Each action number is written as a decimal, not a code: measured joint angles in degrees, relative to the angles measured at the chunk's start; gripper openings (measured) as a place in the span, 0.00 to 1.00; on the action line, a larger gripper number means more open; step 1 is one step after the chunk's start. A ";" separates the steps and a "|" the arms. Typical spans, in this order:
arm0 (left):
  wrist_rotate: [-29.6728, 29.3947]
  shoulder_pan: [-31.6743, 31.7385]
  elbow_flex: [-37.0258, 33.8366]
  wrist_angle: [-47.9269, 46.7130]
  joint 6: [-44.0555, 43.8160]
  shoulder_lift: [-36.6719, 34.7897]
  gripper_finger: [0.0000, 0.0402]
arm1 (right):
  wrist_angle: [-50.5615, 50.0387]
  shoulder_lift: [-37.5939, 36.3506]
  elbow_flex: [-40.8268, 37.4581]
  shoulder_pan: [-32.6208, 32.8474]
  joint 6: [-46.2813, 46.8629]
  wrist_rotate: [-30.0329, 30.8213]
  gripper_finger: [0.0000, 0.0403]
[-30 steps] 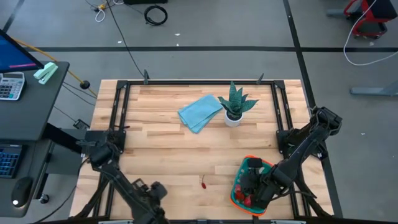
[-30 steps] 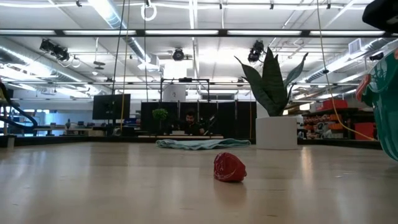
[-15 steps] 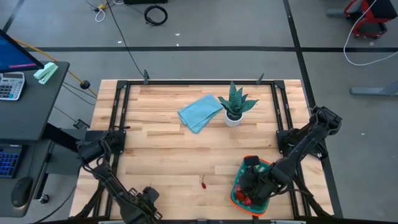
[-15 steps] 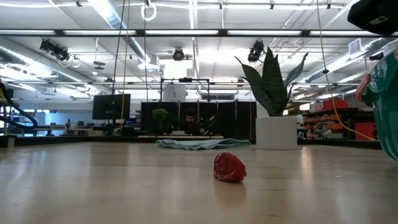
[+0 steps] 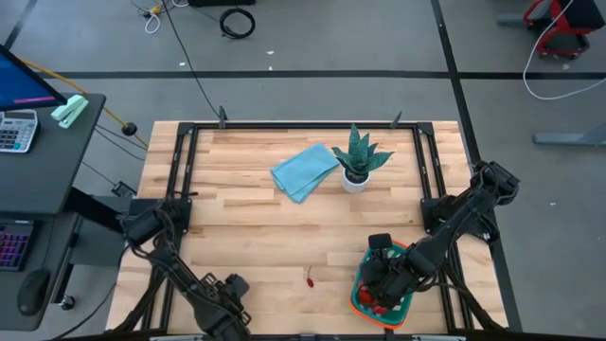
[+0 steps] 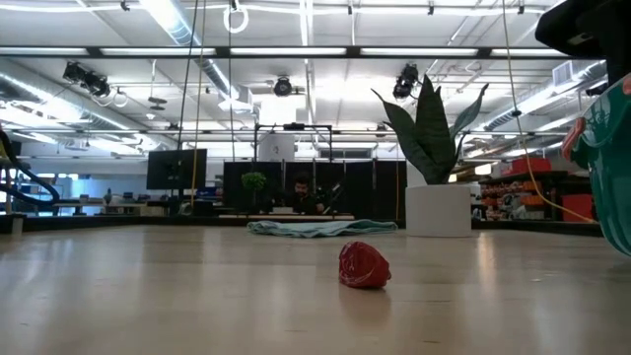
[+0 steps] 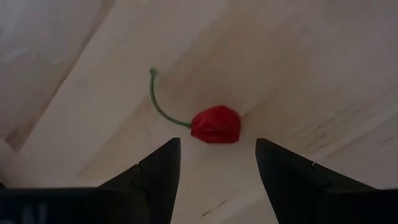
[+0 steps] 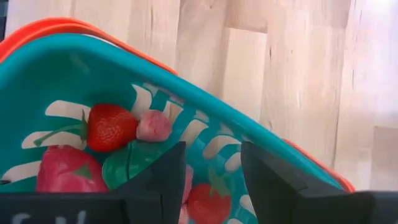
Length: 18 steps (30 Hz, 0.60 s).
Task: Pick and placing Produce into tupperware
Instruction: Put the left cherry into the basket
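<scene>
One red produce piece (image 5: 311, 278) with a thin green stem lies on the wood under my left gripper, and another red piece lies apart near the table's near edge; the low view shows that other piece (image 6: 364, 265) too. My left gripper (image 7: 216, 158) is open, near the table's near-left edge, and looks at the red piece (image 7: 216, 124) ahead between its fingers without touching it. The teal tupperware (image 5: 359, 296) with its orange rim sits at the near right. It holds strawberries (image 8: 111, 126), a pink bit (image 8: 153, 126) and a green piece (image 8: 127, 165). My right gripper (image 8: 213, 168) hovers open over the tupperware.
A spiky potted plant (image 5: 358, 161) and a folded light blue cloth (image 5: 305, 170) sit toward the far edge. Black frame rails (image 5: 185, 170) run along the table's left and right sides. Bare wood stretches between the red pieces and the cloth.
My right gripper has drifted slightly toward the table's far side above the tupperware, staying open. My left arm has lowered toward the table and turned a little at the near edge. The red piece in the open and the tupperware have stayed put.
</scene>
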 joint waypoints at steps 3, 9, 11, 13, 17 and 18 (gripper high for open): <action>-0.01 0.75 0.00 -0.03 0.56 0.00 0.53 | -0.02 0.00 0.00 -0.02 0.08 0.00 0.40; 0.00 1.31 0.00 0.04 1.96 0.02 0.46 | 0.00 0.00 0.00 -0.02 0.10 0.00 0.40; 0.01 1.49 0.00 0.34 1.77 0.02 0.40 | 0.00 0.00 0.00 -0.02 0.31 0.00 0.40; -0.01 1.80 0.00 0.49 1.74 0.02 0.33 | 0.00 0.00 0.00 -0.02 0.54 0.00 0.40; 0.01 2.70 0.02 0.51 1.81 0.02 0.15 | -2.62 -0.93 0.02 0.02 0.60 -2.95 0.40; 0.07 3.05 0.02 0.51 1.81 0.02 0.10 | -4.17 -1.63 0.02 0.00 0.79 -4.65 0.40</action>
